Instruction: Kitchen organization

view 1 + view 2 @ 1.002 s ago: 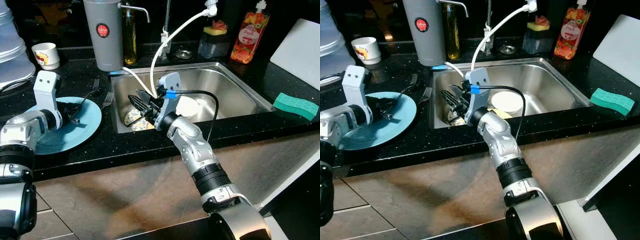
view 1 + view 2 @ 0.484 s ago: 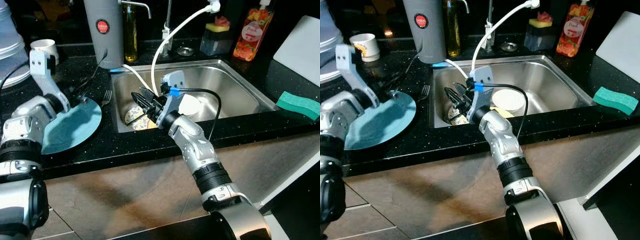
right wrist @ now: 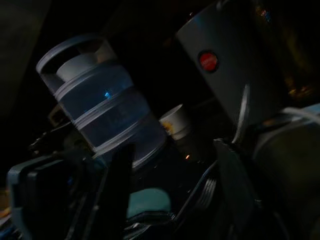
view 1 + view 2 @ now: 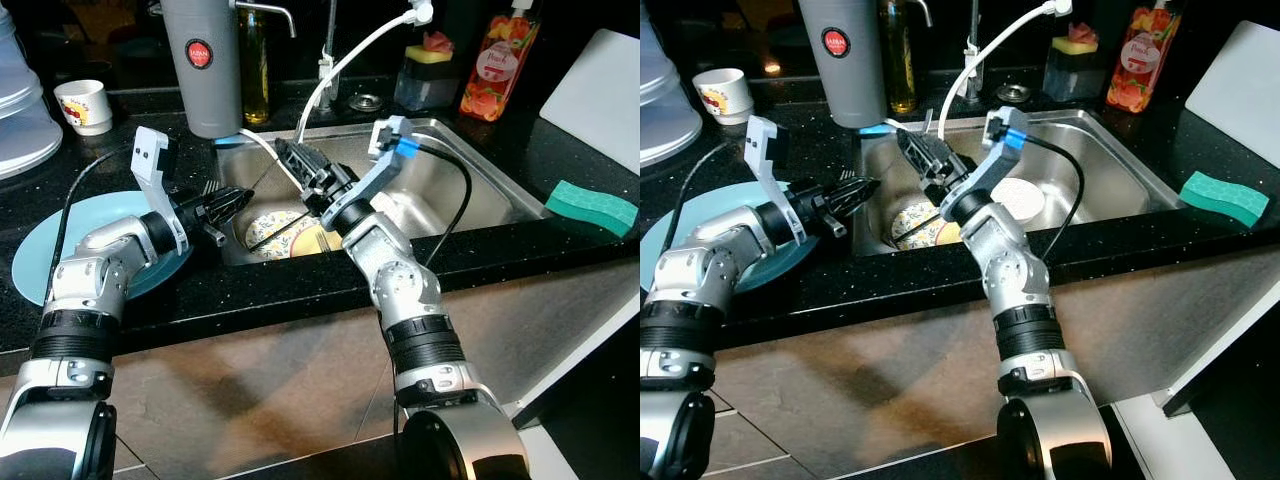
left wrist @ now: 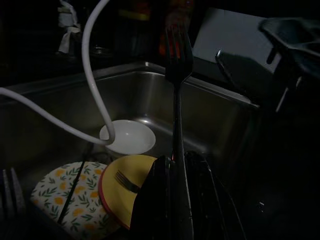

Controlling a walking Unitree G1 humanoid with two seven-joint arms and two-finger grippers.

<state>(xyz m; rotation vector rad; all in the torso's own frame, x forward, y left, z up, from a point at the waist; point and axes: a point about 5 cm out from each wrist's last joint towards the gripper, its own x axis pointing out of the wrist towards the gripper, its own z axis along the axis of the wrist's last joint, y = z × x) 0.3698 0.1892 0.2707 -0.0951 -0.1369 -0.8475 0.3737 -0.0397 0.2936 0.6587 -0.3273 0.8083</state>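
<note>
left gripper swung to sink, jaws clamped on dark fork; right gripper jaws apart.

The left gripper is coming off the blue plate and swinging toward the sink, clamped on a fork that it is now holding out over the basin. The right gripper is lifting from the dishes and rising, fingers spread, beside the white hose.
</note>
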